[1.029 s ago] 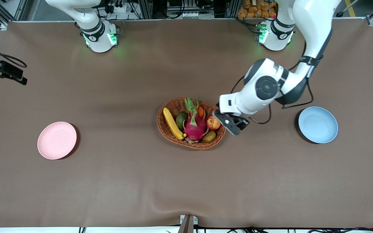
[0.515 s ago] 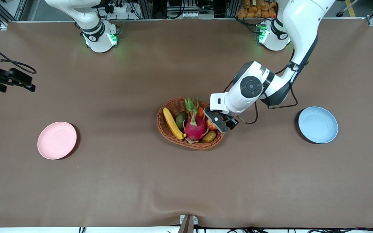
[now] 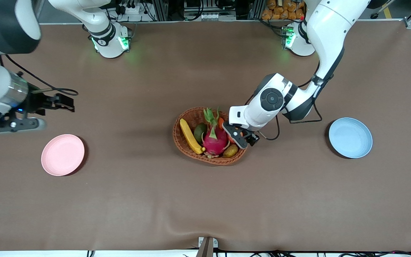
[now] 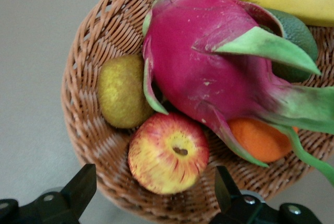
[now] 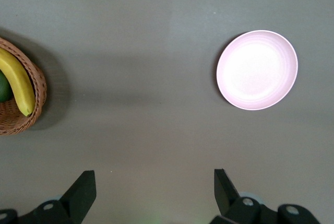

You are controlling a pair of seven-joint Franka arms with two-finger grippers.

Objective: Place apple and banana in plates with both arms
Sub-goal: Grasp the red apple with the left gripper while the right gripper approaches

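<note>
**Fruit basket, two plates, two arms — state at this moment**

Basket (image 3: 209, 157) — oval, brown wicker, stood at mid-table. It held the banana (image 3: 190, 136), lying along the rim toward the right arm's end; a dark green avocado (image 3: 200, 132) beside it; a magenta dragon fruit (image 3: 215, 140) in the middle; a small orange fruit (image 4: 259, 139) tucked under the dragon fruit's leaves; a brownish-olive oval fruit (image 3: 231, 151) at the rim nearest the front camera; and the apple (image 4: 168, 153), red with yellow streaks, stem pit up, touching the dragon fruit and just beside the olive fruit.

Left gripper (image 3: 240, 136) hung over the basket's end toward the left arm, directly above the apple, which it hid almost wholly in the front view. Its fingers (image 4: 79, 186) stood wide apart, one to each side of the apple, holding nothing.

Right gripper (image 3: 61, 103) was over bare table toward the right arm's end, above and farther from the front camera than the pink plate (image 3: 62, 155). Its fingers (image 5: 83, 190) were spread apart and held nothing.

Pink plate lay near the right arm's end of the table, well apart from the basket. Blue plate (image 3: 350, 137) lay toward the left arm's end, also well apart from the basket. Neither plate held fruit.
</note>
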